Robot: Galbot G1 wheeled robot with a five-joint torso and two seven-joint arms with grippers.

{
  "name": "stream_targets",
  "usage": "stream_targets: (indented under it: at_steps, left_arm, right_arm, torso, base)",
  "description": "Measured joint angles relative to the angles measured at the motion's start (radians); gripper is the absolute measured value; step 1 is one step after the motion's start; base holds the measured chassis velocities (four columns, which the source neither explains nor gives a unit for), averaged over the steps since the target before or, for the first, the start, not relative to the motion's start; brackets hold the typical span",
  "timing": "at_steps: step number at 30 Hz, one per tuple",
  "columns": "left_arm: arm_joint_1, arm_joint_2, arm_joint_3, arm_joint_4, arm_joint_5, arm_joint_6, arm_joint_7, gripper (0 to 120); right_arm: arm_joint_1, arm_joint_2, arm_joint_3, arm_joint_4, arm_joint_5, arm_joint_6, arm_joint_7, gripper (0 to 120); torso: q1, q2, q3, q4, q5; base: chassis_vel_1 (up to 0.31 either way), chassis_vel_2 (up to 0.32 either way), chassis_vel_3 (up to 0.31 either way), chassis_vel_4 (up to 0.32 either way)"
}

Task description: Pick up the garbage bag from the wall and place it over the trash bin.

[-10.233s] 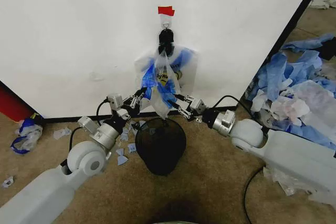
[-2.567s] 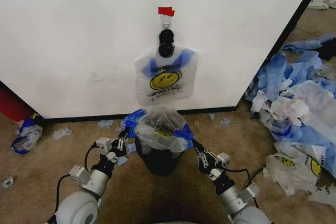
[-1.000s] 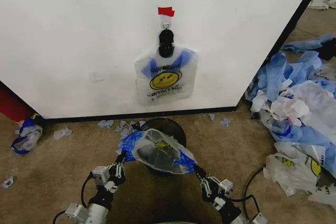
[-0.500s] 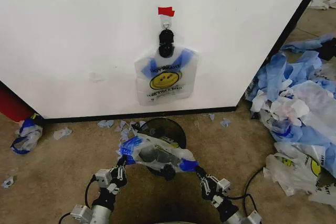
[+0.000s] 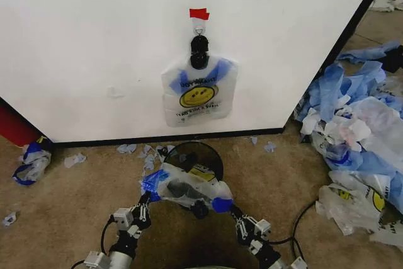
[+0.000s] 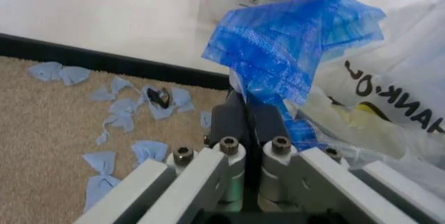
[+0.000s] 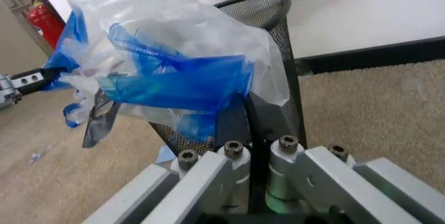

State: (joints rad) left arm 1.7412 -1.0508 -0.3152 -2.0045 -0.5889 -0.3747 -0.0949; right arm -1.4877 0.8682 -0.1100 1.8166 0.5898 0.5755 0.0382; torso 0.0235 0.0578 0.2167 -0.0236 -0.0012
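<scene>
both jaws pinch the garbage bag (image 5: 187,187) stretched over the trash bin (image 5: 196,155)

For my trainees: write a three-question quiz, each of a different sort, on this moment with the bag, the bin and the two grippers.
1. True or false: the garbage bag fully covers the rim of the trash bin.
2. What does the left gripper clamp?
A. bin mesh
B. a blue handle
C. the black clip
3. Fill in: a second smiley bag hangs on the ___.

Key
1. False; the far rim is bare.
2. B; the right gripper pinches the other handle.
3. wall.
</scene>
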Motion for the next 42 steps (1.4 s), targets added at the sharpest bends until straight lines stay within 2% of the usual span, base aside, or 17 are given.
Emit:
stream_targets:
  at_steps: [11, 33, 42]
  left_arm:
    - [-0.065, 0.002, 0.018, 0.075, -0.005, -0.012, -0.002, 0]
    - [-0.096, 0.044, 0.022, 0.049, -0.026, 0.019, -0.020, 0]
    - [-0.121, 0.042, 0.030, 0.083, -0.026, 0.019, -0.020, 0]
  right_arm:
    - [0.045, 0.026, -0.001, -0.055, -0.002, -0.001, 0.006, 0]
    - [0.035, 0.021, 0.030, -0.027, 0.005, -0.005, 0.012, 0]
    - [0.064, 0.047, 0.038, -0.077, 0.002, -0.005, 0.018, 0]
  torso:
    - [0.000, 0.000, 0.000, 0.0000, 0.0000]
    - [0.000, 0.000, 0.000, 0.0000, 0.0000]
    - [0.000, 0.000, 0.000, 0.0000, 0.0000]
  base:
    - [0.000, 0.000, 0.000, 0.000]
    - [0.000, 0.000, 0.000, 0.000]
    - [0.000, 0.000, 0.000, 0.000]
